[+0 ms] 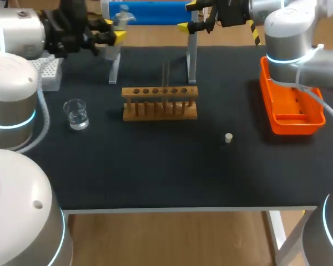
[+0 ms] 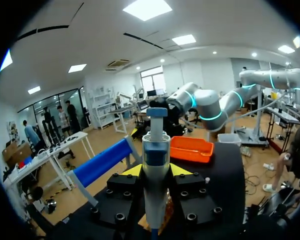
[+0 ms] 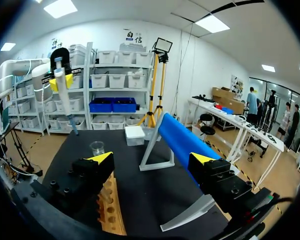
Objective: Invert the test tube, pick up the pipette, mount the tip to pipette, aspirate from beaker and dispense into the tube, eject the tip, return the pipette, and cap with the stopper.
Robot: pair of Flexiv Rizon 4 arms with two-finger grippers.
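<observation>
Head view: the left gripper [image 1: 114, 29] clamps the pipette [image 1: 122, 20] at far left. The right gripper [image 1: 190, 15] hangs spread at far middle, and the test tube [image 1: 166, 75] stands in the rack [image 1: 160, 105]. Left wrist view: both fingers press the pipette. Right wrist view: fingers wide apart, rack beside them.

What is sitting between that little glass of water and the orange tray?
The head view shows a wooden rack standing between the beaker and the orange tray. On the tray side of it that stretch of black table holds a small white cylinder.
</observation>
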